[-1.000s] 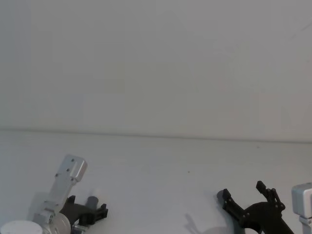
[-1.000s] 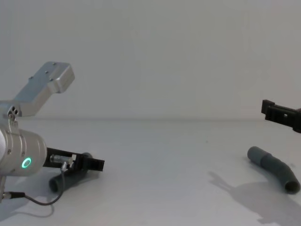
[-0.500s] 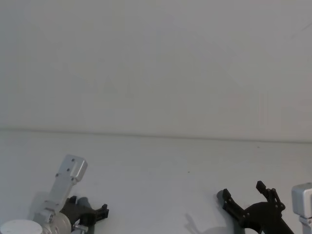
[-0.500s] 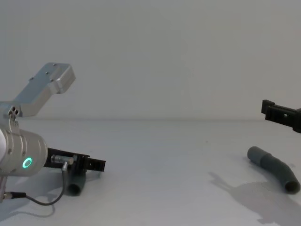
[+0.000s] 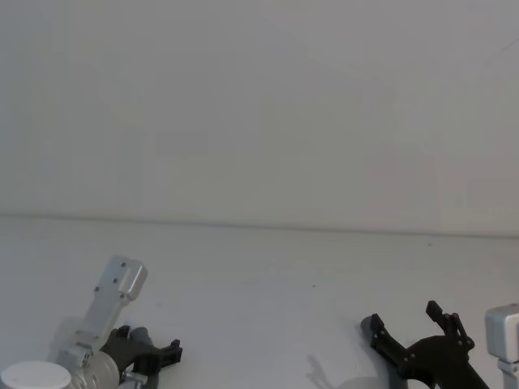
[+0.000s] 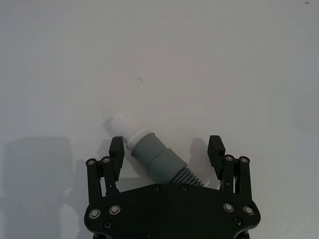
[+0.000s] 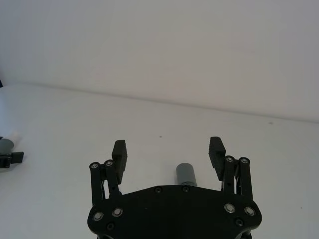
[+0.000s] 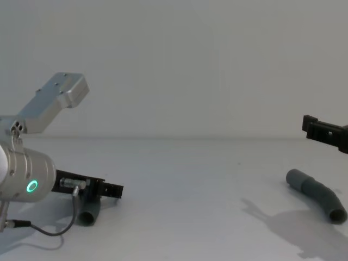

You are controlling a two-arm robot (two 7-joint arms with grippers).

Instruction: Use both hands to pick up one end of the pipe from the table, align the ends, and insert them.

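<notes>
Within the last second, the short dark-grey ribbed hose piece with a white tapered tip [image 6: 152, 155] had swung on the plain matte white worktop [image 8: 190, 179], from slantwise to end-on in the chest view. It lay beneath the black left pincer [image 6: 166, 147], whose fingers stood apart either side of it. That looked like a nudge, so nothing was gripped yet. The black right pincer [image 7: 167, 147], also spread, had stayed above the curved dark-grey hose piece with a smooth cuff [image 8: 318, 196]. There were two hose pieces and two pincers.
</notes>
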